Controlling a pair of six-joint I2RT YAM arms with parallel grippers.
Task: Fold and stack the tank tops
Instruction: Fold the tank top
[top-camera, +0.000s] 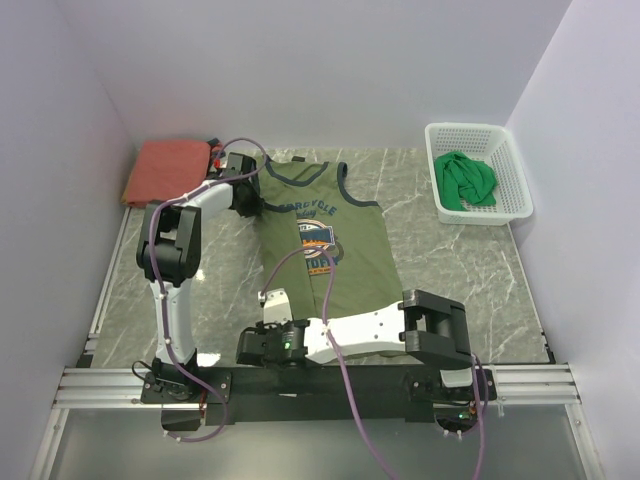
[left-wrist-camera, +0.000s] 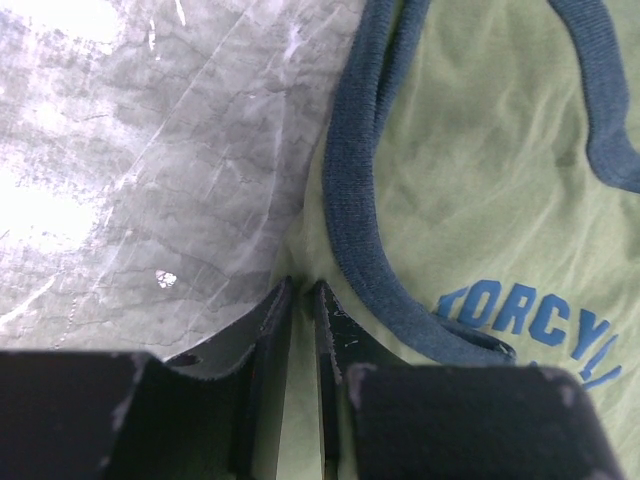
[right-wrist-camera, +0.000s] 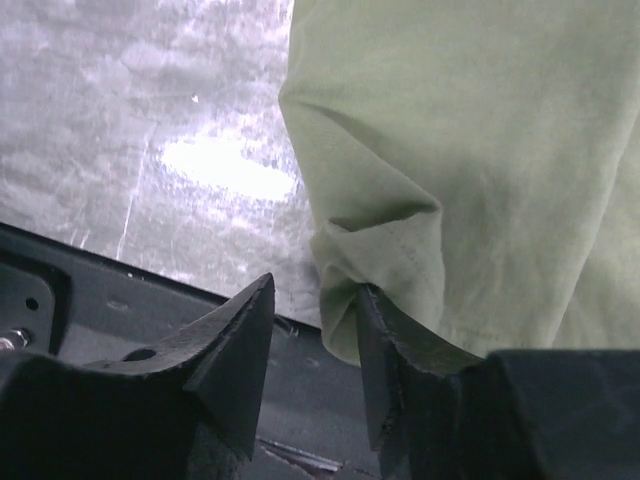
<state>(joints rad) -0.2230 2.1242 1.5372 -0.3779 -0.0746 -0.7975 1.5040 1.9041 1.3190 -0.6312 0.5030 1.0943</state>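
Grey marble-look table (top-camera: 450, 270) is carrying everything. Olive tank top (top-camera: 335, 265) is lying at mid-table with its left side folded inward, graphic side up, its long axis running far to near: neckline is pointing toward the back wall, hem toward the arm bases and skewing slightly right. White mesh basket (top-camera: 515, 165) is sitting at the far right corner. Rust-red tank top (top-camera: 168, 170) is resting folded at the far left corner. Bright green tank top (top-camera: 465, 180) is lying bunched inside the basket. Left gripper (left-wrist-camera: 300, 295) is working at the olive top's left armhole edge, fingers nearly together, pinching cloth in the slit. Right gripper (right-wrist-camera: 310, 300) is sitting at the hem's near-left corner, jaws apart, one finger touching the corner.
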